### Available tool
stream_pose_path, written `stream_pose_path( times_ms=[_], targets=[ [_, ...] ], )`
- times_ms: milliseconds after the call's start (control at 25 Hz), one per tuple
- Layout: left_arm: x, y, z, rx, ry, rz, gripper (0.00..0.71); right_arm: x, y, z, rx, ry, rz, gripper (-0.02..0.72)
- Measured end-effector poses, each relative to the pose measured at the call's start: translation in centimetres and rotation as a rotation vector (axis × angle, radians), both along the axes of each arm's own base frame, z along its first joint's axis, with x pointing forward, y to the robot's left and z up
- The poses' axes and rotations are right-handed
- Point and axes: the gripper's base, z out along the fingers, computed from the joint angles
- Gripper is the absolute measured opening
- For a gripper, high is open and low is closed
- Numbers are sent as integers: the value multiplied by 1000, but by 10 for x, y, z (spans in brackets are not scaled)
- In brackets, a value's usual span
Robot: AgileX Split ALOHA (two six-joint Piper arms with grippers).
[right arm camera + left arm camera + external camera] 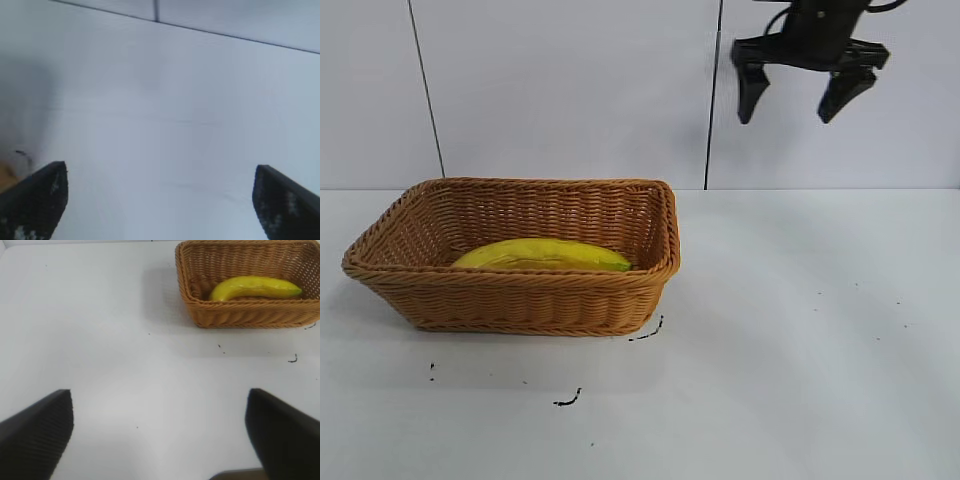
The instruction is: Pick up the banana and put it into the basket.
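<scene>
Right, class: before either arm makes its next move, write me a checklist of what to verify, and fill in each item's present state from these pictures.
1. Banana lies inside the basket: ok.
2. Basket stands upright on the table: ok.
3. Right gripper is open and holds nothing: ok.
4. Right gripper is high above the table, off to the basket's right: ok.
5. Left gripper is open and holds nothing, away from the basket: ok.
6. Banana rests flat on the basket floor: cannot tell.
</scene>
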Motion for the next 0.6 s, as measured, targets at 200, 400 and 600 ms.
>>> stream_pose_path(
  times_ms=[200, 400, 600],
  targets=[
    [0, 0, 0, 0, 0, 0, 693, -5, -46, -9, -1, 51, -93, 690],
    [0, 0, 0, 0, 0, 0, 693, -23, -62, -10, 29, 114, -131, 690],
    [0, 0, 0, 0, 0, 0, 693, -58, -59, -6, 36, 195, -123, 690]
  ],
)
